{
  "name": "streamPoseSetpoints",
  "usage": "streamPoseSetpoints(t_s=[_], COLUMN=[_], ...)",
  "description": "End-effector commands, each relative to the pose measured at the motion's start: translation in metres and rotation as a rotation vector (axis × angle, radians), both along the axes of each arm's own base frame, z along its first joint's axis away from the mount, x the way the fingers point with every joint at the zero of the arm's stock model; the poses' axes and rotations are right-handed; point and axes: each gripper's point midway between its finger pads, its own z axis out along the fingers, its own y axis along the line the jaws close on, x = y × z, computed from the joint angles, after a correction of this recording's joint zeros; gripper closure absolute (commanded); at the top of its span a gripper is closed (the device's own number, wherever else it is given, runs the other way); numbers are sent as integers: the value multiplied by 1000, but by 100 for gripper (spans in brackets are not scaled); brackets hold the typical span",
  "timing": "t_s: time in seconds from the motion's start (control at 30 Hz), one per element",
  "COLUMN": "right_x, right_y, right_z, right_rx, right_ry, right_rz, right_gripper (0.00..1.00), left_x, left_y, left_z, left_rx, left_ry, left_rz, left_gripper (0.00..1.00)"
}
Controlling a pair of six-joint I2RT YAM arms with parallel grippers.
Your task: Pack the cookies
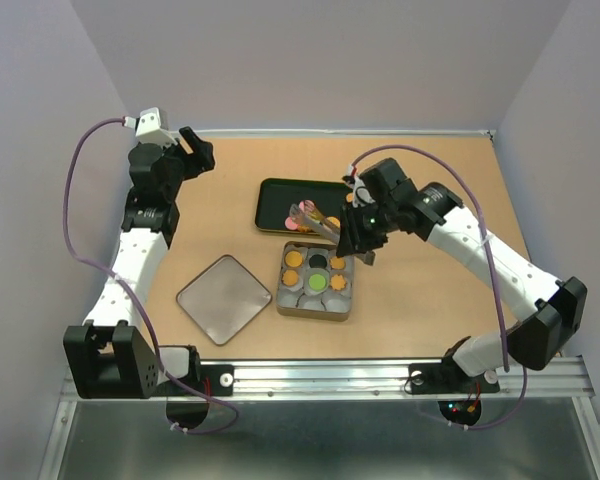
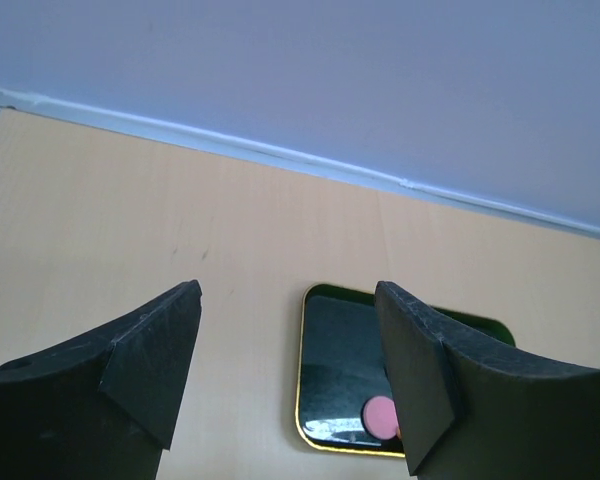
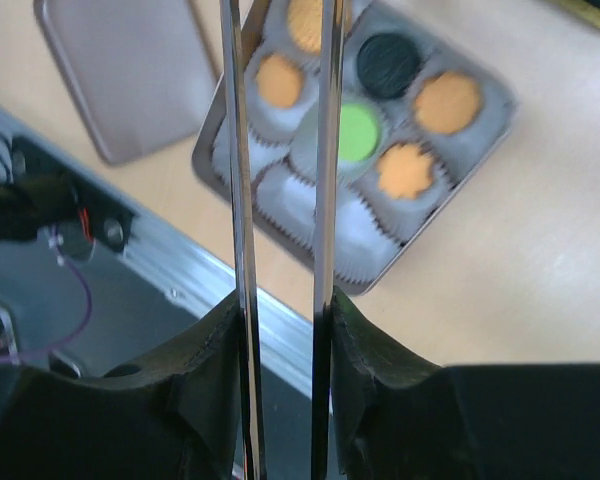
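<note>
A square tin [image 1: 283, 300] of white paper cups sits mid-table, with orange, black and green cookies [image 1: 317, 283] in several cups. In the right wrist view the green cookie [image 3: 358, 133], a black one [image 3: 388, 62] and a flower-shaped orange one [image 3: 404, 170] show in the tin [image 3: 507, 112]. My right gripper [image 1: 355, 235] is shut on metal tongs [image 1: 315, 217] that reach over the black tray [image 1: 280, 195] toward a pink cookie [image 1: 291, 226]. In its wrist view [image 3: 280, 310] the tong tips are out of frame. My left gripper [image 1: 195, 150] is open and empty at the back left.
The tin's grey lid [image 1: 223, 297] lies flat left of the tin, also in the right wrist view [image 3: 130, 70]. The left wrist view looks down between its open gripper [image 2: 288, 300] at the tray [image 2: 350, 350] and the pink cookie [image 2: 381, 415]. Walls enclose the table.
</note>
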Motion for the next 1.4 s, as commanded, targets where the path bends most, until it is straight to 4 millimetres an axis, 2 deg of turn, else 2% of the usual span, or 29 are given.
streamPoseSetpoints(t_s=[0.0,0.1,0.13,0.23,0.27,0.4,0.6,0.7,0.77,1.0,1.2,1.37], right_x=[-46,-75,-82,-96,-101,-120,-136,-147,-148,-143,-137,-135], right_y=[22,24,19,12,8,8,16,20,20,24,30,32], right_z=[-7,-22,-29,-39,-42,-47,-53,-65,-76,-92,-90,-85], right_rx=[38,11,-3,-14,-14,-4,-10,-27,-48,-102,-102,-95], right_ry=[25,50,64,94,107,141,164,176,184,175,157,143], right_rz=[157,203,196,192,188,214,252,278,274,254,251,242], right_gripper=[66,67,68,68,68,68,68,69,69,72,71,62], left_x=[13,16,16,13,11,9,9,7,7,5,5,5], left_y=[1,-4,-4,0,1,2,1,1,2,2,0,0], left_z=[34,22,12,6,-1,-9,-11,-10,-10,-9,-10,-10], left_rx=[10,-4,-3,11,13,19,22,28,29,34,39,41], left_ry=[-119,-107,-87,-85,-74,-67,-58,-63,-63,-65,-63,-61], left_rz=[10,-14,-14,8,13,17,10,13,13,17,10,12], left_gripper=[19,19,19,19,19,19,19,19,19,19,19,19])
